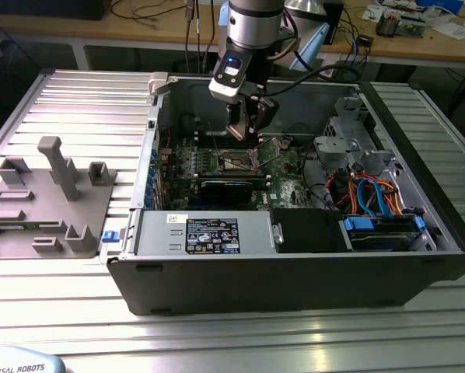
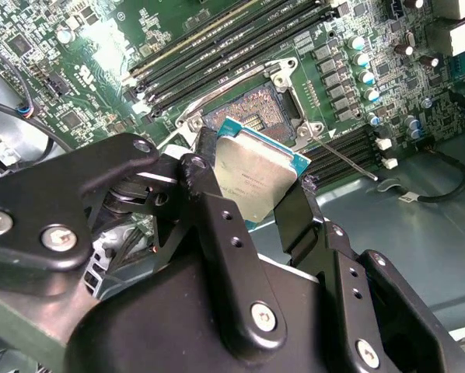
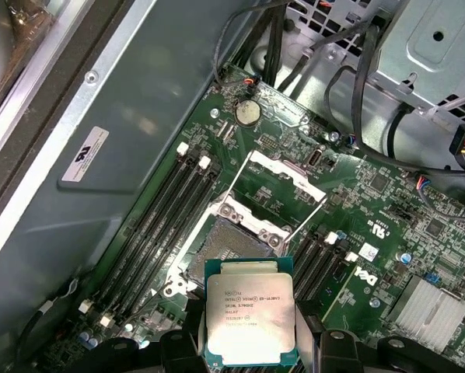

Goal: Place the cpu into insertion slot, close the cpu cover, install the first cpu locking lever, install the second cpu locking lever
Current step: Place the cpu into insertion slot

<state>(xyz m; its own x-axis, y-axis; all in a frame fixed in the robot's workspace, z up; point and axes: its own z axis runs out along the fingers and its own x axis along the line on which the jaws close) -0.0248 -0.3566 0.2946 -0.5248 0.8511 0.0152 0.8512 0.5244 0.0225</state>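
Ribbed tabletop (image 1: pixel 69 311) is occupied by an open computer case (image 1: pixel 295 280); toward its 11 o'clock, the cpu (image 3: pixel 249 311) is gripped by the jaws just above the insertion slot (image 3: pixel 223 245) (cpu cover (image 3: pixel 285 183) raised).

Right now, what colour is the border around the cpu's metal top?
Teal-green, framing the silver-grey top of the cpu; the first wrist view shows it best.

insertion slot (image 3: pixel 226 247) open from above, cpu cover (image 3: pixel 288 171) raised beside it

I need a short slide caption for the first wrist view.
Gripper holding the cpu close to the bare insertion slot, cpu cover open.
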